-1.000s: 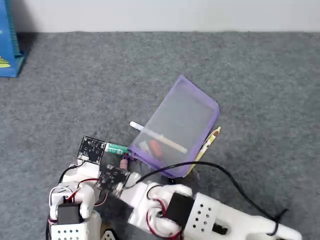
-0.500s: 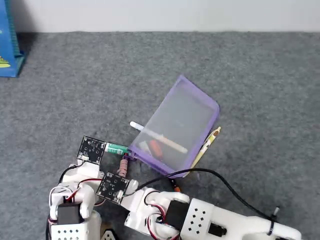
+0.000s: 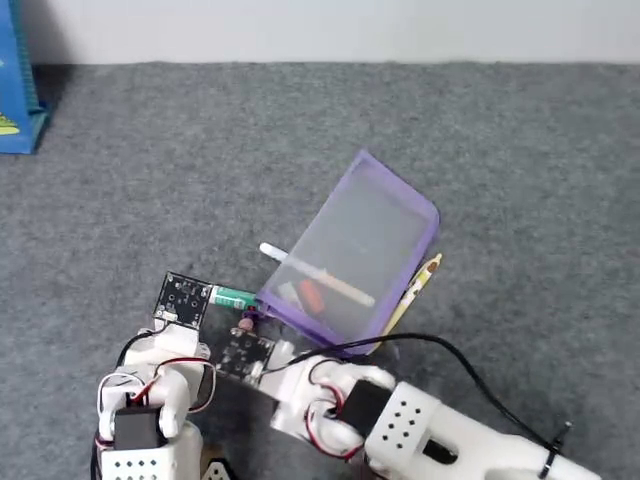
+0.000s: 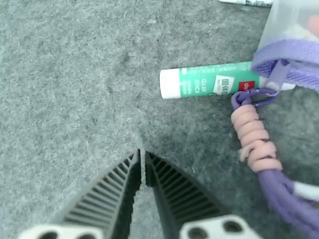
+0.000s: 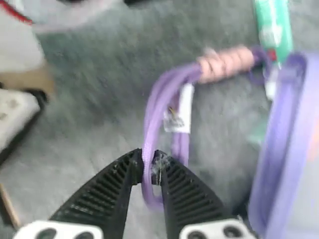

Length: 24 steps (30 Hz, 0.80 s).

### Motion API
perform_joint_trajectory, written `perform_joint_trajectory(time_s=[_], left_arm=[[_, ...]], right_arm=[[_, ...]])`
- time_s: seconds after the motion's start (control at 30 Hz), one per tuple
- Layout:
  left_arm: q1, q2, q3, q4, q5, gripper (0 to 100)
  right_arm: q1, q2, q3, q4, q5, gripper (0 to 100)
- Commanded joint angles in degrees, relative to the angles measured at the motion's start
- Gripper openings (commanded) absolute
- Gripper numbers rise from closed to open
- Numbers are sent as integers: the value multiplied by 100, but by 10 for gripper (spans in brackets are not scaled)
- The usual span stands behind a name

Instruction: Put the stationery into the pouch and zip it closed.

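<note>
A translucent purple pouch (image 3: 355, 255) lies in the middle of the grey carpet, covering a red item and a white pen (image 3: 272, 251) that sticks out from under its edge. A green glue stick (image 4: 209, 83) lies beside the pouch's corner. A yellow pencil (image 3: 416, 288) rests along its other side. The pouch's purple strap (image 5: 164, 99) with a pink coil (image 5: 227, 62) trails toward the arms. My right gripper (image 5: 148, 160) is shut on this strap loop. Just short of the glue stick, my left gripper (image 4: 143, 159) is shut and empty, low over the carpet.
A blue box (image 3: 18, 90) stands at the far left edge by the white wall. Both arms crowd the near edge, the right arm's black cable (image 3: 470, 372) looping over the carpet. Open carpet lies beyond and to the right of the pouch.
The right arm's wrist came down lower, and its gripper closed on the pouch's strap. The pouch, glue stick and left arm stayed put.
</note>
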Motion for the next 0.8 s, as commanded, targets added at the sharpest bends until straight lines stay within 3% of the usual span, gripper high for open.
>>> perform_joint_trajectory(time_s=[0.0,0.3,0.53,0.77], left_arm=[[-35,-79,-66,9,-53,13],[-35,-79,-66,9,-53,13],[-35,-79,-66,9,-53,13],[-35,-79,-66,9,-53,13]], right_arm=[[479,-233,-413,848,352,9],[2158,-505,-1855,3073,1319,9],[3512,-1473,-1996,3785,2418,12],[5138,-1763,-1618,4075,4000,12]])
